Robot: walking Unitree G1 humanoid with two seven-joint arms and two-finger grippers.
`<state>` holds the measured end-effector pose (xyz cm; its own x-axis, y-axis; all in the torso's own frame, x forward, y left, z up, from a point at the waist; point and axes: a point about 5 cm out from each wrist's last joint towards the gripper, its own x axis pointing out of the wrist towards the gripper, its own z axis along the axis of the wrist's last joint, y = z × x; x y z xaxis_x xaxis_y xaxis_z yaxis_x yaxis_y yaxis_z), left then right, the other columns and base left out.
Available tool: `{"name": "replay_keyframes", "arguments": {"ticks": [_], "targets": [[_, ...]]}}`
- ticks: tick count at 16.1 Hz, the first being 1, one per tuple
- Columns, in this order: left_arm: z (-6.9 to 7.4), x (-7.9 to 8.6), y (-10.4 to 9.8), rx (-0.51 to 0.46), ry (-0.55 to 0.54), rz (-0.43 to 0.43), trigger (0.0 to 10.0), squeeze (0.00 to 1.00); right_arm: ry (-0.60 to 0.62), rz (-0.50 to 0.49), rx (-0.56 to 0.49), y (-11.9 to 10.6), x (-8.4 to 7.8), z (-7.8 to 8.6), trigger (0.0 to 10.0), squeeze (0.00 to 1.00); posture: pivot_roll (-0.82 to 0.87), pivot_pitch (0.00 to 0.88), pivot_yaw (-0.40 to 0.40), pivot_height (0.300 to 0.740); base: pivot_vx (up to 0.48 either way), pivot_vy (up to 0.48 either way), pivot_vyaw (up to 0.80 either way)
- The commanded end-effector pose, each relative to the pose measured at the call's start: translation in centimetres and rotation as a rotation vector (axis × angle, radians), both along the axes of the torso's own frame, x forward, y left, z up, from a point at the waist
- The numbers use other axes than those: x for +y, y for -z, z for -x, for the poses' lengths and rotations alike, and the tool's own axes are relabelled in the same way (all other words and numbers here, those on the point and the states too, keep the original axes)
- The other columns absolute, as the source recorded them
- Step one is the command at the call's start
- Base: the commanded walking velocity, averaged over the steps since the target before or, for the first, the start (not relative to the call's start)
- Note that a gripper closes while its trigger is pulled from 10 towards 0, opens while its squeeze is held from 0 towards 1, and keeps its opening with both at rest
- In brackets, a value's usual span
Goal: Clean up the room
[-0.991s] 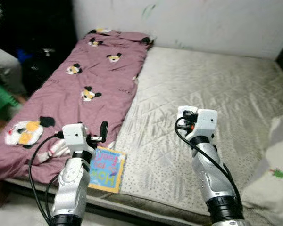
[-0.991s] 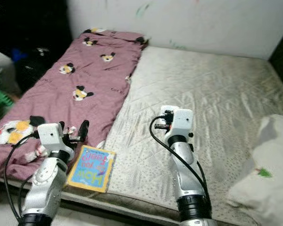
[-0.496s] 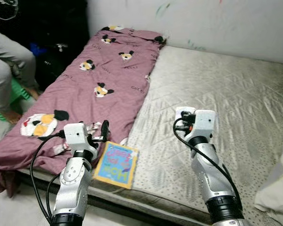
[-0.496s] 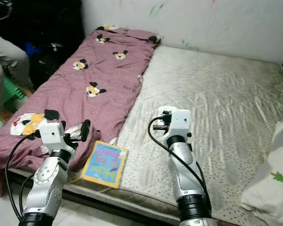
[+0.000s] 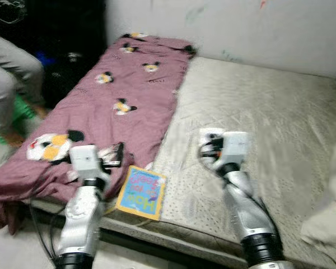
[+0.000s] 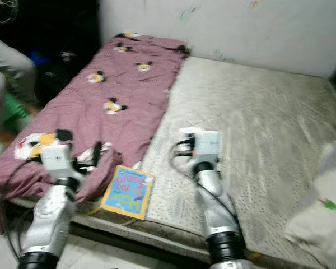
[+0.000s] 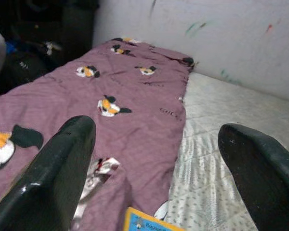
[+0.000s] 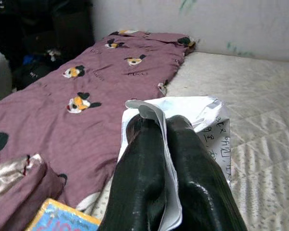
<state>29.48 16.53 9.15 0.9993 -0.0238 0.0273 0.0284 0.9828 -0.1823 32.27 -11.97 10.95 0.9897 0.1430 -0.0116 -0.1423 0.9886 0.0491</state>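
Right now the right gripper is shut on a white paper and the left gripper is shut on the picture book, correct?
Not quite. The left gripper is open and holds nothing, as the left wrist view shows; the picture book lies on the mattress edge. The right gripper is indeed shut on the white paper.

A white crumpled paper point(image 8: 183, 120) with dark writing sits pinched in the right gripper point(image 8: 166, 159), at centre. A colourful book point(image 5: 140, 192) lies flat at the lower left, on the bed's edge.

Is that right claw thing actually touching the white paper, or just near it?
Touching. The right wrist view shows the right gripper with its two black fingers closed on the white paper, a fold pinched between them.
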Motion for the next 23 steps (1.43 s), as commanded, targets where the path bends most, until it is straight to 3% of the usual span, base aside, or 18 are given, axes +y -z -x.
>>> {"name": "replay_keyframes", "arguments": {"ticks": [1,4,11,13,16,17,23], "targets": [[0.0,-0.6,0.0,-0.002,0.014,0.002,10.0,0.0,0.005,0.048,-0.027,-0.1,-0.6,-0.1,10.0,0.0,-0.02,0.042,0.021,0.74,0.0,0.0,0.0],[0.0,-0.6,0.0,-0.001,0.011,0.015,10.0,0.0,0.002,0.032,-0.018,0.0,-0.3,0.0,10.0,0.0,-0.02,0.043,0.022,0.74,0.0,0.121,0.0],[0.0,-0.8,0.1,-0.004,0.028,0.041,10.0,0.0,-0.056,-0.026,0.007,0.3,-0.1,0.5,10.0,0.0,-0.02,0.042,0.019,0.74,0.0,0.48,0.0],[0.0,-0.7,-0.2,-0.026,0.027,0.043,10.0,0.0,-0.062,-0.013,0.027,0.7,0.1,0.4,10.0,0.0,-0.02,0.035,0.019,0.74,0.0,0.0,0.0],[0.2,-1.0,-0.3,-0.043,0.051,0.049,10.0,0.0,-0.063,0.112,-0.013,0.8,0.2,0.5,10.0,0.0,-0.02,0.031,0.019,0.74,0.0,0.0,0.0],[0.2,-1.1,-0.4,-0.051,0.062,0.052,10.0,0.0,-0.087,0.069,-0.011,0.8,0.4,0.6,10.0,0.0,-0.02,0.026,0.018,0.74,0.0,0.0,0.0],[0.2,-1.1,-0.6,-0.058,0.072,0.053,10.0,0.0,-0.06,0.022,0.013,0.9,0.5,0.7,10.0,0.0,-0.02,0.049,0.015,0.74,0.0,0.0,0.0]]}}
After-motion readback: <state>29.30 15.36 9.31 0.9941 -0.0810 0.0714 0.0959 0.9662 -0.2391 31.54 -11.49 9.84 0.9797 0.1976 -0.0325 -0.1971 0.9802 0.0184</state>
